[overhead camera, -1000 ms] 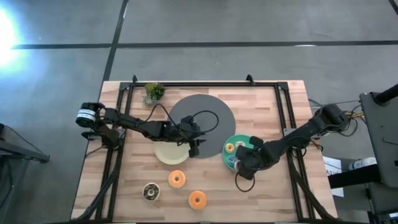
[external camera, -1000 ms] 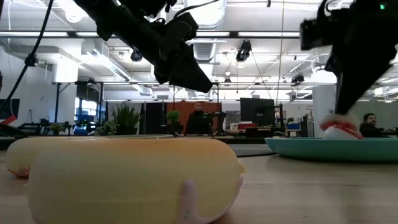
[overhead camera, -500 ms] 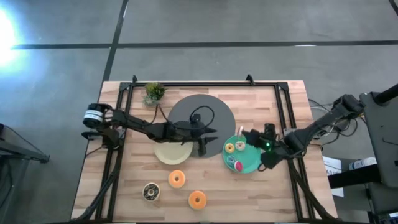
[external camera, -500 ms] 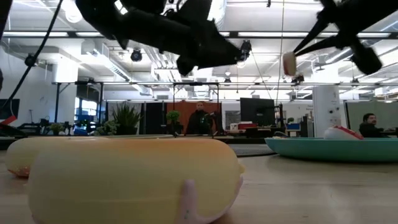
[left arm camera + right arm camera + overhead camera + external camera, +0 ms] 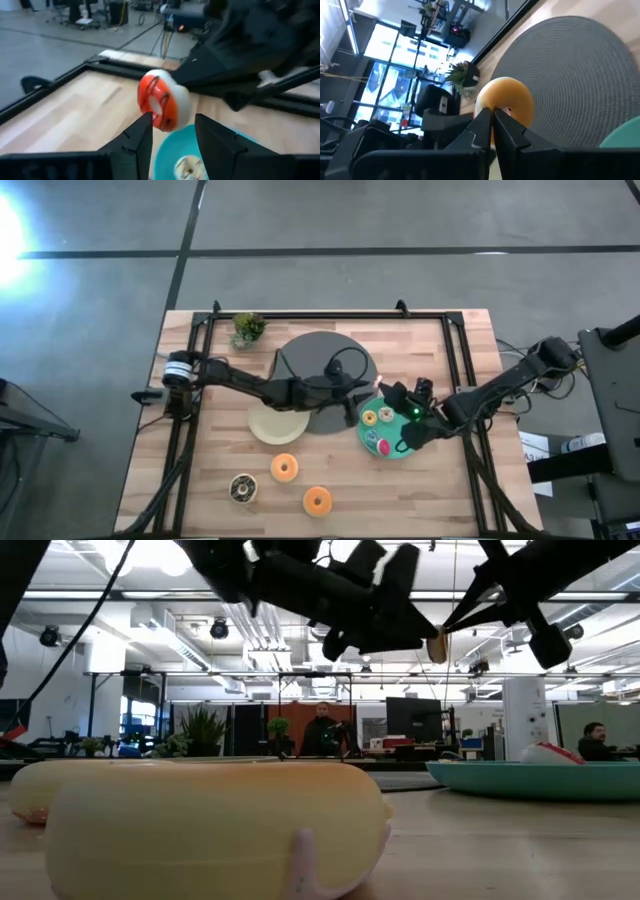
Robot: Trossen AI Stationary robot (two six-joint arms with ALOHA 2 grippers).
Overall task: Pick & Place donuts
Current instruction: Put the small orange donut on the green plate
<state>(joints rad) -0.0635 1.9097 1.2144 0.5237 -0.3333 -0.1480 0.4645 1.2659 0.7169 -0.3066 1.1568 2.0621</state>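
The right gripper (image 5: 385, 388) is clenched on a red-frosted donut (image 5: 161, 100), held in the air just above the teal plate (image 5: 395, 444) edge nearest the grey disc (image 5: 300, 360). The left gripper (image 5: 372, 387) is released, its fingers (image 5: 131, 140) flanking that donut without visible contact. Four donuts lie on the teal plate.
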